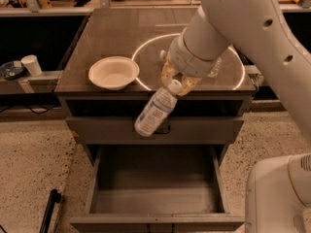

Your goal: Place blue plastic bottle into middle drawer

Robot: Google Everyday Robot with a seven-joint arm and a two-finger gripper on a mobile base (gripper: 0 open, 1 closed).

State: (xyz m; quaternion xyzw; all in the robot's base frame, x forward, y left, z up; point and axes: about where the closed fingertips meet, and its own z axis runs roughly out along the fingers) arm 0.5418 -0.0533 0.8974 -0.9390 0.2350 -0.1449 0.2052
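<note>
The blue plastic bottle (pixel 154 111), with a white cap and a white and pale-blue label, hangs tilted, cap up and to the right. It is in front of the cabinet's upper drawer front, above the open drawer. My gripper (pixel 176 84) is shut on its neck at the front edge of the cabinet top. The middle drawer (pixel 155 200) is pulled out below, and its bare grey floor shows.
A white bowl (pixel 113 72) sits on the cabinet top at the front left. A clear bottle (pixel 216 68) lies partly hidden behind my arm. A white cup (pixel 32 64) stands on a low shelf at the left. My white base (pixel 282 193) fills the lower right.
</note>
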